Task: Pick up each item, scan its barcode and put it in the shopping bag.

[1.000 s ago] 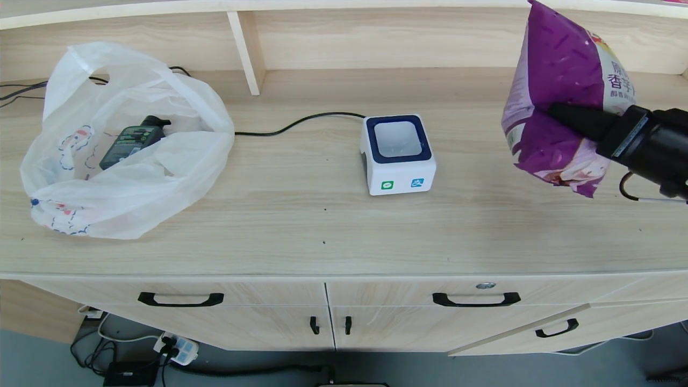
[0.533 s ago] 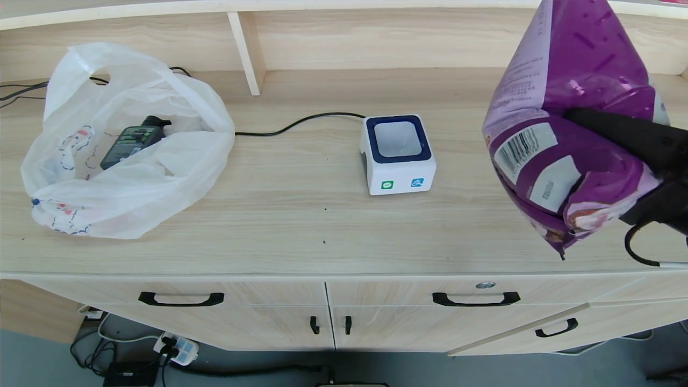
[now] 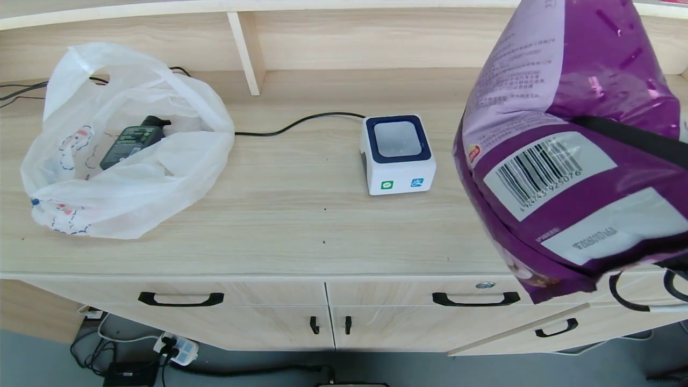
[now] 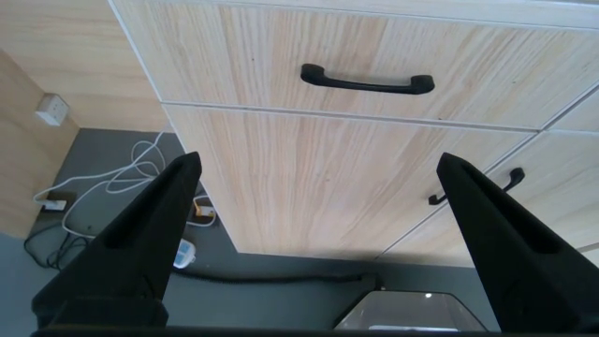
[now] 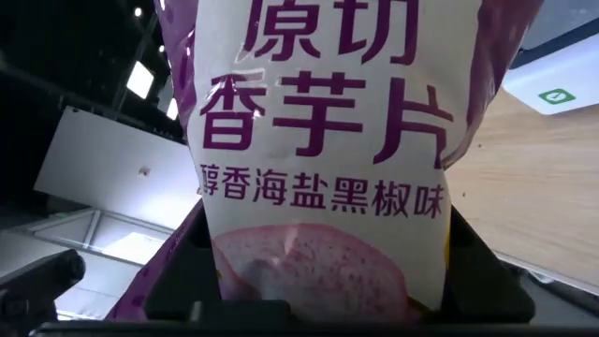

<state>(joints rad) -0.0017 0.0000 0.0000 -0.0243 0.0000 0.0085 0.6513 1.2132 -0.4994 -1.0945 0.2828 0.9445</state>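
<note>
A bottle (image 3: 131, 141) already lies in the shopping bag (image 3: 161, 177), the right gripper (image 3: 618, 131) has its jaws clamped on the purple snack bag (image 3: 559, 161), held aloft right of the scanner (image 3: 398, 153) and seemingly not yet scanned, and the left gripper (image 4: 318, 159) hangs with jaws wide and empty.

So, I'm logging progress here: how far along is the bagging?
Done: one dark bottle lies in the shopping bag. In hand: the right jaws clamp the purple snack bag, raised with its barcode toward the head camera, not over the scanner. Left, apparently: scan it, then bag it.
</note>
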